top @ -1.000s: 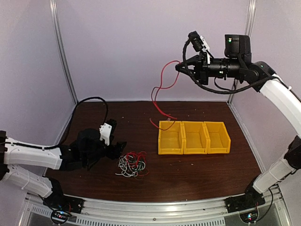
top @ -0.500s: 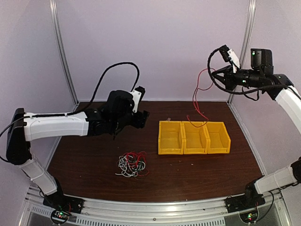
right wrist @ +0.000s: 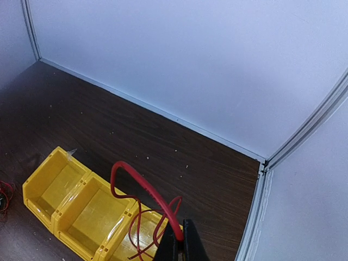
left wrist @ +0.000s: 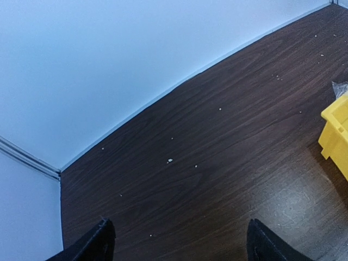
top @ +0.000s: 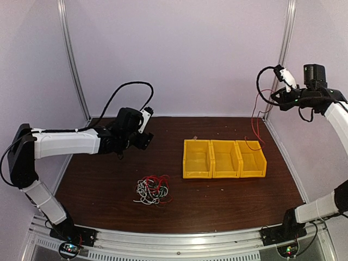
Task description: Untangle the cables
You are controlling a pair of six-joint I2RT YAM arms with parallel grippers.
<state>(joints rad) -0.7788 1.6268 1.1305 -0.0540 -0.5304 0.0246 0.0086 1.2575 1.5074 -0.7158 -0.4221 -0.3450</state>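
A tangled bundle of red, white and black cables [top: 152, 190] lies on the brown table, front left of centre. My right gripper [top: 271, 96] is high at the back right, shut on a single red cable [top: 254, 122] that hangs down in loops over the rightmost yellow bin [top: 252, 159]. In the right wrist view the shut fingertips [right wrist: 182, 240] pinch this red cable [right wrist: 137, 180] above the bins. My left gripper [top: 145, 140] hovers over the back left of the table, far from the bundle. Its jaws [left wrist: 182, 250] are wide open and empty.
Three yellow bins [top: 224, 159] stand in a row right of centre; they also show in the right wrist view [right wrist: 60, 187]. A corner of one bin [left wrist: 337, 130] shows in the left wrist view. White walls and metal posts [top: 73, 60] close in the table.
My right gripper has carried the red cable to the right, from above the left bin to over the right bin. My left arm rose from beside the bundle to the back left.
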